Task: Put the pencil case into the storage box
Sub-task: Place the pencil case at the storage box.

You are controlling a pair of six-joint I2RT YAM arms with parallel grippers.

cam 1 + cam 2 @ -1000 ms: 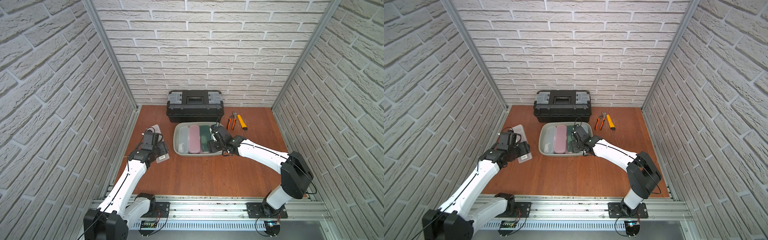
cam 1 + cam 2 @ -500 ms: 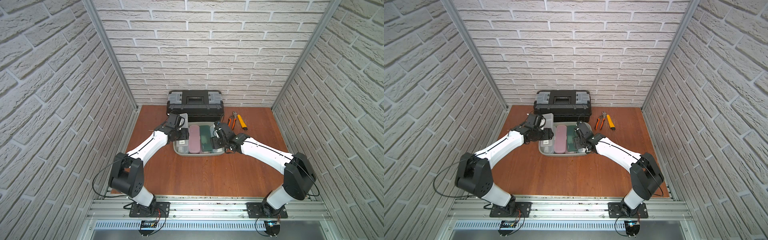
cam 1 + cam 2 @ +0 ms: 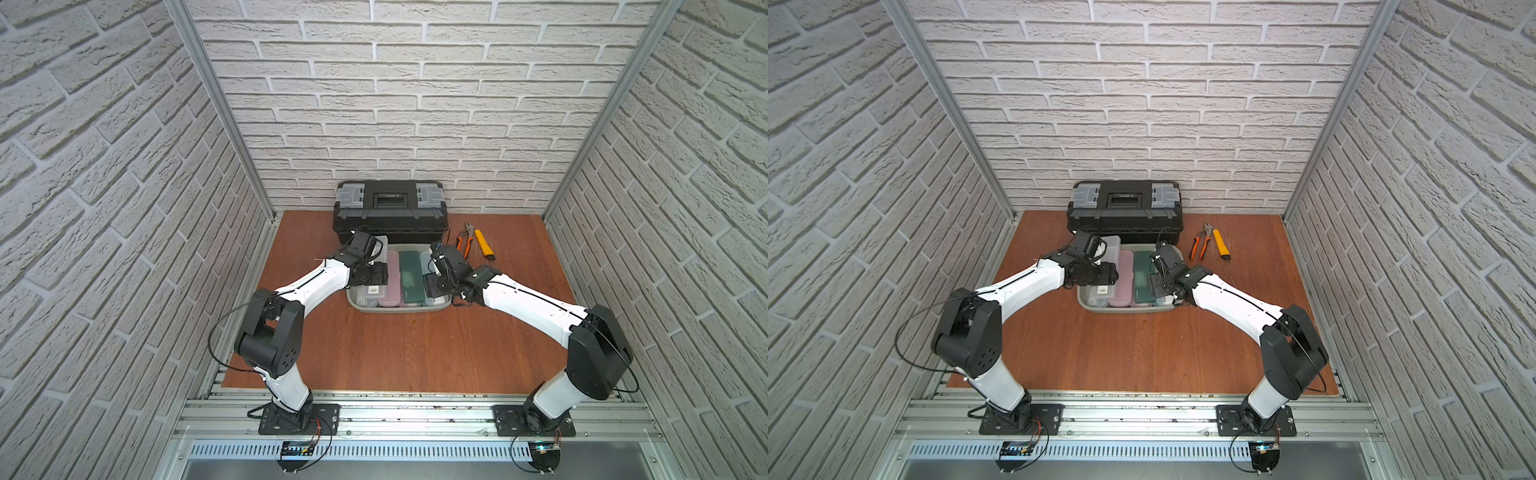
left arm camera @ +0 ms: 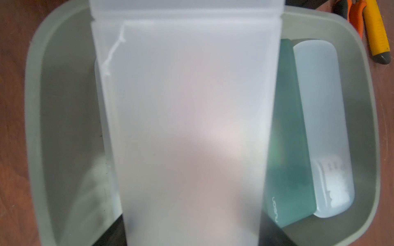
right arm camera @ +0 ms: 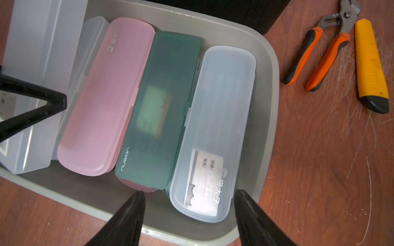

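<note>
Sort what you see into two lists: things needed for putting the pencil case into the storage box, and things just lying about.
Belongs to the job:
storage box
frosted pencil case, held over it
pink case, green case, clear case inside

Lying about:
black toolbox
orange pliers
yellow utility knife

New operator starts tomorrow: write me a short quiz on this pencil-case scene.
1. True or false: the left gripper holds a frosted white pencil case over the storage box.
2. Which lies between the pink pencil case and the pale blue pencil case? A the green pencil case; B a yellow pencil case; C a black pencil case.
3. Fill in: beside the orange-handled pliers lies a yellow ___.
Key: 1 true; 2 A; 3 utility knife.
</note>
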